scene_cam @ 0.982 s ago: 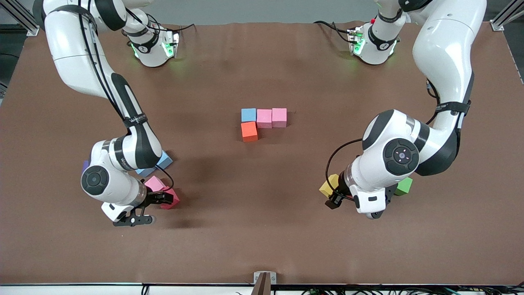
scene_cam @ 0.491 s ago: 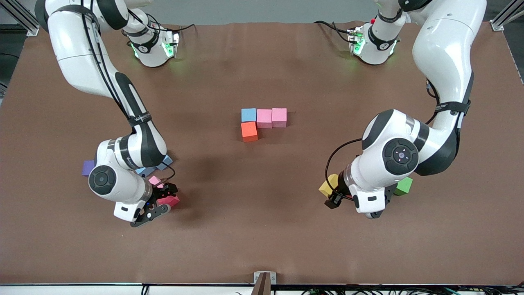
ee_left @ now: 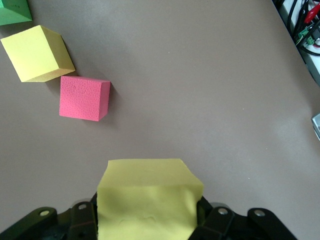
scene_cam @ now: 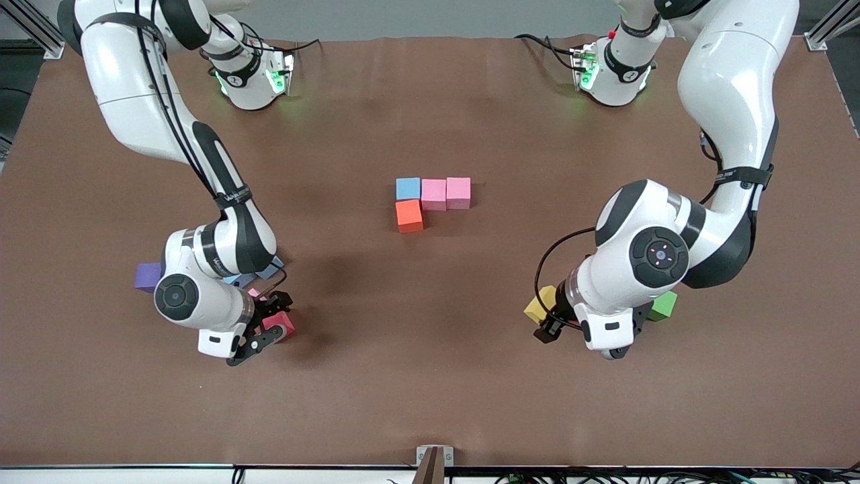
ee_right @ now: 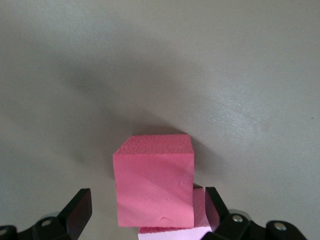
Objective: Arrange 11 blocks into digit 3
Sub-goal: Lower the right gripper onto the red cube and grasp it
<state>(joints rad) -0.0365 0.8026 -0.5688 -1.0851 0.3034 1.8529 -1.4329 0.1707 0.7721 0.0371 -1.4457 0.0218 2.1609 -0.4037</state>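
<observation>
Item: digit 3, begun, four of eleven blocks set. The orange block (scene_cam: 409, 216) serves as landmark at mid-bench (scene_cam: 430, 376). Touching it on the side farther from the front camera is a light blue block (scene_cam: 408, 189), and from that a row of two pink blocks (scene_cam: 445, 193) runs toward the left arm's end, so one bar and the start of the column stand. Item: left tool (ee_left: 147, 210), clenched on a yellow block (ee_left: 147, 197), over the bench toward the left arm's end from the orange block; I judge this the next piece for the column. Loose stock below it: a second yellow block (ee_left: 37, 52), a red block (ee_left: 84, 97), a green block (ee_left: 12, 10). Item: right tool (ee_right: 147, 207), released, jaws spread either side of another red block (ee_right: 154, 180), toward the right arm's end from the orange block, placed so for a pick, not yet gripping. A pink block (ee_right: 172, 232) sits just beside it. All blocks: matte foam cubes, equal size, finely pitted faces.
</observation>
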